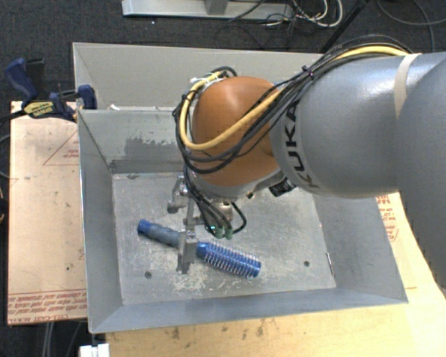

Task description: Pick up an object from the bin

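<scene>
Dark carpet (37, 13) lies round a grey metal bin (97, 222), w/ loose cables on the floor at the far side. Bin floor is scuffed and speckled w/ pale grit, esp. along the near edge.

One thing in the bin: a blue hairbrush (230, 260), lying flat on the floor, near-centre. It runs on a slant. Its handle (154, 233), a duller blue-grey, points left and slightly far; its bristle head (236, 262), brighter blue w/ rows of bristles, points right and near. Brush is well clear of all four walls.

Robot arm (357, 132) comes in from the right, big grey link across the far-right part of the bin. Wrist carries a rounded orange cover (230, 125) wrapped w/ yellow and black cables (208, 146), sitting above the bin's middle and hiding part of the far wall.

Jaws hang below the cover and are down at floor level, right at the brush's neck, i.e. where handle meets bristle head. Metal of the jaws crosses the brush there, so handle sticks out to the left of them and head to the right. Can't tell if the jaws are released or clenched, nor whether the brush is actually gripped; brush looks to be resting on the bin floor.
</scene>
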Tool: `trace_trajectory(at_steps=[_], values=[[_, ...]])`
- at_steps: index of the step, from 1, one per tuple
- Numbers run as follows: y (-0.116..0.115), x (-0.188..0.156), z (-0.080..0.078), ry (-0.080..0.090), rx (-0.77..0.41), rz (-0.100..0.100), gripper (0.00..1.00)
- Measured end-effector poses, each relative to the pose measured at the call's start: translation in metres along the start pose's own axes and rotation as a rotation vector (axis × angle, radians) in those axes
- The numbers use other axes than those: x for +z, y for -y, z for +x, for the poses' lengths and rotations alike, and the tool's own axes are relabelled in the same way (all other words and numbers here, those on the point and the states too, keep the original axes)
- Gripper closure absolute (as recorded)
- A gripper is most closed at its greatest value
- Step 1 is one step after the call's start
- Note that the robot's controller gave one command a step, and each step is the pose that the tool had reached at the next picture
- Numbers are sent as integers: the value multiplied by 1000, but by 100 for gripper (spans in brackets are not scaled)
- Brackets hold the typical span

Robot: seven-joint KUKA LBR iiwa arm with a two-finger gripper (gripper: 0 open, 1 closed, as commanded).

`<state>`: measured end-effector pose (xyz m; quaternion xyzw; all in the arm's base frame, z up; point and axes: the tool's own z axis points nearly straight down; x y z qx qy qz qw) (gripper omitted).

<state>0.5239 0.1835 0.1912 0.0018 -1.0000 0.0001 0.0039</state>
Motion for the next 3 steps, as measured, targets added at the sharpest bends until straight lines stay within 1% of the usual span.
trace_trajectory(at_steps=[1, 2, 3], values=[[51, 114, -11, 14, 168, -5, 0], [51, 112, -12, 16, 168, -4, 100], [54, -23, -10, 15, 155, -4, 100]])
